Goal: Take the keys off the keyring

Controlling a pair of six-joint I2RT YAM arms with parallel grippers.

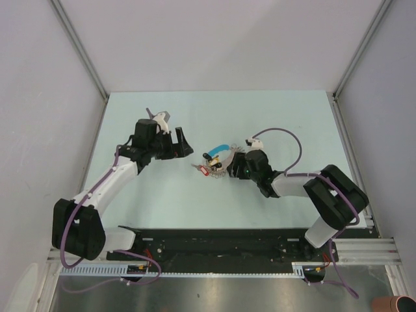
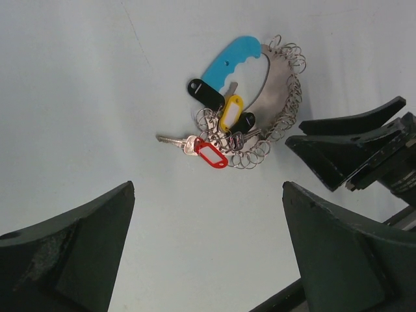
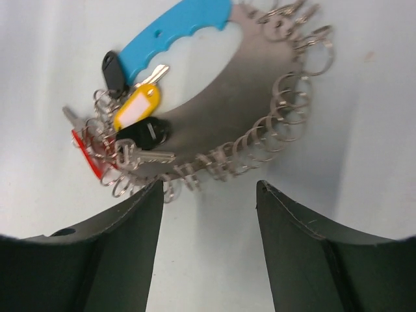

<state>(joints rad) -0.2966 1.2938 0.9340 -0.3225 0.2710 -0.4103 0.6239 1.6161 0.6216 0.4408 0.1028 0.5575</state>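
Right wrist: yellow tag (image 3: 136, 107) among keys (image 3: 148, 134) on keyring (image 3: 227, 110); right pincer (image 3: 209, 190) parted, left pincer (image 2: 208, 195) wide.

The scene is lit brightly and evenly from above, and the pale worktop (image 1: 162, 201) is rendered without hard glare in the overhead view. Only faint, soft shadows are cast beneath the arms. In the left wrist view the keyring (image 2: 276, 91) is shown sharply, with small highlights caught on its silvery rings. The dark left end effector (image 2: 208, 188) at the lower edge is rendered soft and nearly without detail. In the right wrist view the keyring is slightly blurred, a soft shadow is seen under it, and the right end effector (image 3: 209, 188) is left out of focus.
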